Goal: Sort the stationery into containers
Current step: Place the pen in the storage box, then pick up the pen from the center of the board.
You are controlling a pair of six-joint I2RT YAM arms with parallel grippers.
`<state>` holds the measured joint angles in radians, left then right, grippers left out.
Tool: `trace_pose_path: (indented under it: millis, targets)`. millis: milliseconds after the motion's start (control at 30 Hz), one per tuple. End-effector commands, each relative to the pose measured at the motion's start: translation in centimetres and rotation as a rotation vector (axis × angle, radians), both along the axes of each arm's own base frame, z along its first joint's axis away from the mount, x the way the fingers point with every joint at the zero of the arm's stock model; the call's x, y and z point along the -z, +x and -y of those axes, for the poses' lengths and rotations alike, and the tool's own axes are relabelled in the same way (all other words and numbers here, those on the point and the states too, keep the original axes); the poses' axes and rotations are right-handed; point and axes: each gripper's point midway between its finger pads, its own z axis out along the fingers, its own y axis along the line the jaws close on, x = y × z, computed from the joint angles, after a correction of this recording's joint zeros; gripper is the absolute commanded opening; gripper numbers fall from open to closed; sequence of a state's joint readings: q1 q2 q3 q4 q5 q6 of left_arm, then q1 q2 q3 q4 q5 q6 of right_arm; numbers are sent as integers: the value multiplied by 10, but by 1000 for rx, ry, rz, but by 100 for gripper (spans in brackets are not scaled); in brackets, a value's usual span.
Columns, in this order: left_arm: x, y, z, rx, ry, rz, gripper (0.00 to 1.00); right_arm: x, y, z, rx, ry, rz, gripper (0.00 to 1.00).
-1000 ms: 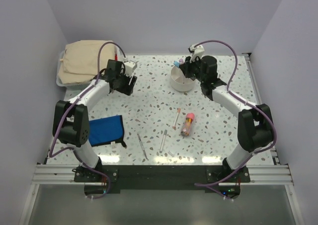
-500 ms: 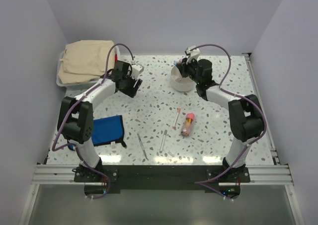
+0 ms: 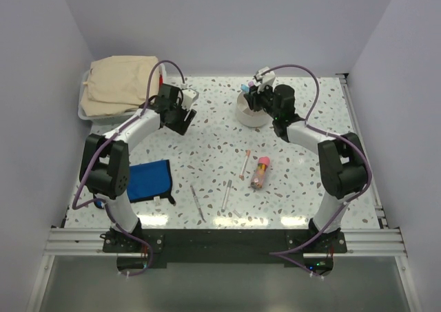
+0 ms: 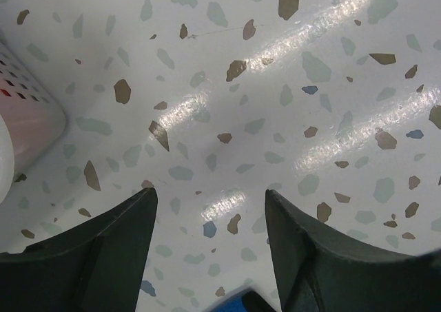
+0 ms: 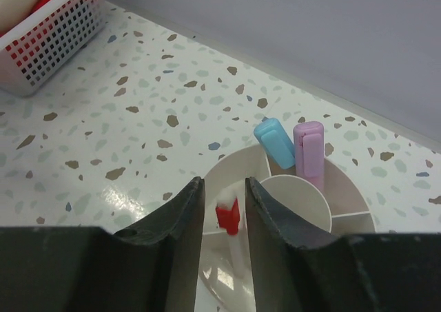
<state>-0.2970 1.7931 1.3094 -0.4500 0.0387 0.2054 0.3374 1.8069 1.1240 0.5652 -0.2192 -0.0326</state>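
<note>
Dropping a red-tipped pen into the cup

The right gripper (image 5: 224,189) hung directly over the round white cup (image 5: 348,219) at the far side of the table (image 4: 275,85). Its jaws stood narrowly parted, with the red-tipped pen (image 5: 228,217) upright between them. A sliver of gap showed on each side of the red cap, so the pen seemed to be loose and standing in a front compartment of the cup. A blue-capped stick (image 5: 273,141) and a pink marker (image 5: 309,150) stood in a compartment behind it.

The left gripper (image 4: 210,209) hovered low over bare tabletop with jaws wide and nothing between them, just beside a corner of the white bin (image 4: 27,119).

The step in hand looked like the placing of this pen. Well apart from the cup, near the middle of the table, lay a pink-red tube (image 3: 260,172), a slim pen (image 3: 245,164) beside it, and two silver pens (image 3: 226,195) closer to the arms.

The next move probably called for the right arm to rise straight up, clear of the cap, so as not to tip the pen out. After that it could reach for the tube or the slim pen.
</note>
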Motion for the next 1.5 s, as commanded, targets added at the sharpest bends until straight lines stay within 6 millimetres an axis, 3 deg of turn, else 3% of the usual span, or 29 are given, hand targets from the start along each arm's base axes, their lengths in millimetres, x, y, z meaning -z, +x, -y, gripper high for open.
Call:
trace_pose_path:
  millis: [0, 233, 300, 400, 500, 533, 600, 633, 700, 867, 1033, 1200, 1467]
  targets:
    - [-20, 7, 1, 3, -18, 71, 69, -42, -11, 11, 26, -13, 80, 37]
    - [-24, 0, 5, 6, -59, 83, 69, -59, -20, 21, 61, -26, 64, 40]
    - [-28, 0, 5, 5, -64, 98, 69, -72, -33, 16, 2, -44, 51, 40]
    - [-34, 0, 5, -1, -80, 119, 69, -66, -56, 13, -55, -57, -91, 41]
    - [-39, 1, 4, -13, -99, 134, 69, -34, -91, 8, -93, -41, -380, 42]
    - [-44, 1, 4, -14, -104, 147, 69, -17, -111, 7, -101, -30, -530, 42]
    - [-46, 1, 2, -21, -103, 160, 69, 8, -129, 6, -80, -30, -696, 44]
    - [-47, 0, 1, -21, -102, 165, 69, 34, -144, 10, -63, -60, -848, 45]
    - [-45, -3, 0, -21, -101, 162, 69, 56, -155, 10, -24, -48, -986, 45]
    - [-39, -17, -1, -21, -116, 149, 69, 86, -154, 11, 88, -66, -1058, 46]
    - [-40, -29, -5, -25, -116, 155, 69, 102, -152, 9, 274, 37, -1165, 46]
    - [-35, -41, -12, -33, -94, 152, 69, 127, -157, 1, 336, 7, -1230, 47]
    - [-38, -53, -18, -32, -88, 160, 69, 140, -174, -2, 429, -90, -1247, 47]
